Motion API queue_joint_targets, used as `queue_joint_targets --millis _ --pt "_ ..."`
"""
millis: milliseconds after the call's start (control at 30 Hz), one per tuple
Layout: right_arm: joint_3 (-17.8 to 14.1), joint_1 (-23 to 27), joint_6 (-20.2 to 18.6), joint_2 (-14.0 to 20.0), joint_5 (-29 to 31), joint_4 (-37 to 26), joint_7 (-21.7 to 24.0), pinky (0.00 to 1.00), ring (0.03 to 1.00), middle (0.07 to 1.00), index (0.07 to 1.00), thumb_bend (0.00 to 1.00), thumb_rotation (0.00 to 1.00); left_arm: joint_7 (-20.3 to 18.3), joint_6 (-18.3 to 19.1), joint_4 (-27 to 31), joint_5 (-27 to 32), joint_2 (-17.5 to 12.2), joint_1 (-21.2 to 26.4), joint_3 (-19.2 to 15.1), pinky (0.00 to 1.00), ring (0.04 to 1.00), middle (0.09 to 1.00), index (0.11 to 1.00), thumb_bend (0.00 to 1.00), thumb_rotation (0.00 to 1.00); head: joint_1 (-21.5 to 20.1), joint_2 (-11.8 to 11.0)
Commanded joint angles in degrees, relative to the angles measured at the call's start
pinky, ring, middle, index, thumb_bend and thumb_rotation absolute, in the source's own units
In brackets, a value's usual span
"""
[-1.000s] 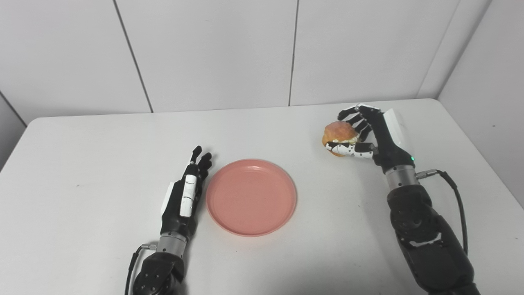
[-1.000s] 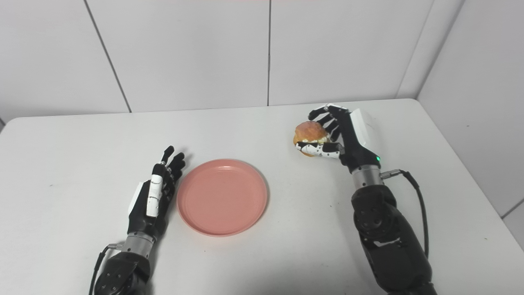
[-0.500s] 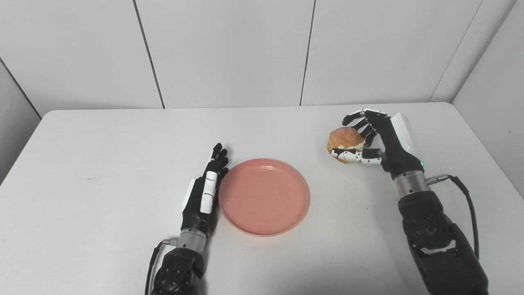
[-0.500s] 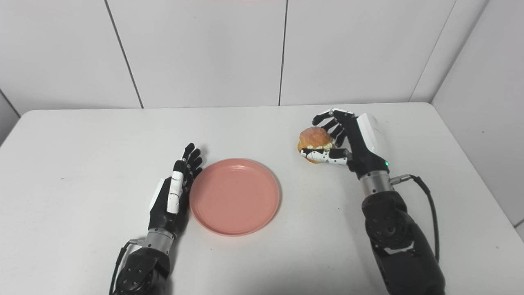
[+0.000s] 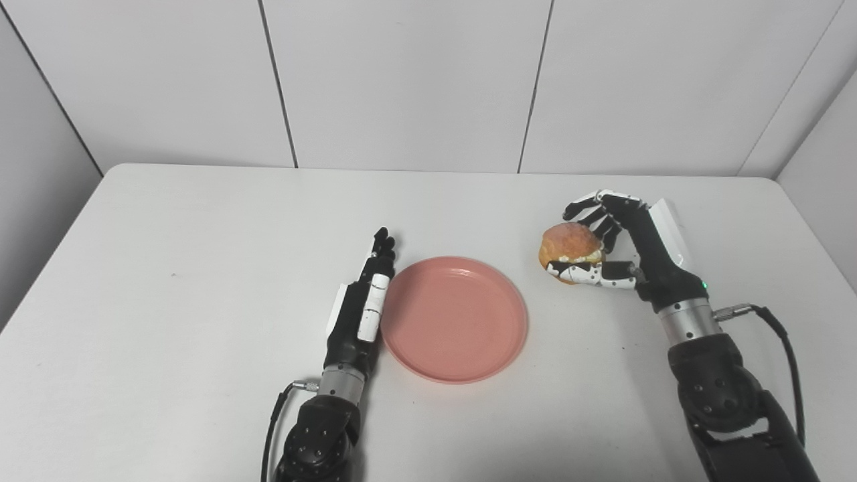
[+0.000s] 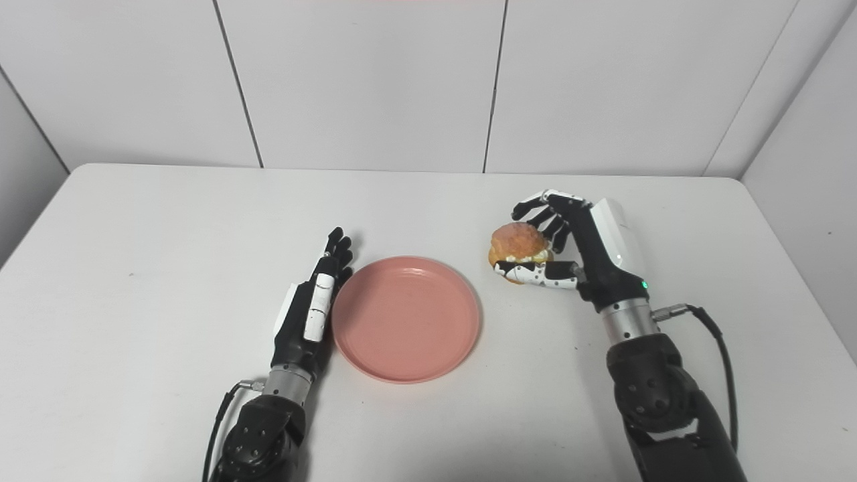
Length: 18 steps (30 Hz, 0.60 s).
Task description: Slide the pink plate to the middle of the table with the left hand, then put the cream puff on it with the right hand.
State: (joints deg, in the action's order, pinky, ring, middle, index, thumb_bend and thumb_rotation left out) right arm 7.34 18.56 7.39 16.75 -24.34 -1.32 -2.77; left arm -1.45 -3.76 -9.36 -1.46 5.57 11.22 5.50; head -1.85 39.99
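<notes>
Right hand [image 5: 619, 248] is wrapping the cream puff [image 5: 569, 242], fingers curled over the top and far side, thumb running under the near side, so I'm calling it clamped on the puff. Puff is sitting right of center in the frame; whether it is lifted off the white table [image 5: 167, 281] or resting on it, I can't tell. Left hand [image 6: 311, 314] is standing on its edge, fingers straight and together, holding nothing, its palm just beside or touching the left rim of the pink plate [image 6: 406, 318]; contact is too fine to tell.

Plate is sitting around center of the frame, so I'm judging the slide as done or nearly done. Key relation for the coming move: plate is lying to the lower left of my right hand, near it, with a strip of bare table between puff and the plate's right rim. Plate is round, so no long axis matters. Right hand is the one carrying; left hand is nearer the plate but only bracing its rim.
</notes>
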Motion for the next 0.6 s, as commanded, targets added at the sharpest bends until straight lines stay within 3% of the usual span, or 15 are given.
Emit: queue_joint_targets --millis 0,567 --pt "0.21 1.12 3.84 -0.01 -0.12 -2.09 -0.04 0.25 0.313 0.426 0.512 0.51 0.00 -0.16 0.31 -1.59 -0.07 0.93 -1.54 0.85 1.00 1.000 1.000 1.000 0.70 1.00 0.00 0.07" --pt "4.52 0.78 2.62 -3.49 -0.97 -4.30 3.87 0.23 0.296 0.414 0.507 0.51 0.00 0.02 0.47 -2.69 0.65 0.69 -0.41 -0.33 1.00 1.000 1.000 1.000 0.72 1.00 -0.94 -0.38"
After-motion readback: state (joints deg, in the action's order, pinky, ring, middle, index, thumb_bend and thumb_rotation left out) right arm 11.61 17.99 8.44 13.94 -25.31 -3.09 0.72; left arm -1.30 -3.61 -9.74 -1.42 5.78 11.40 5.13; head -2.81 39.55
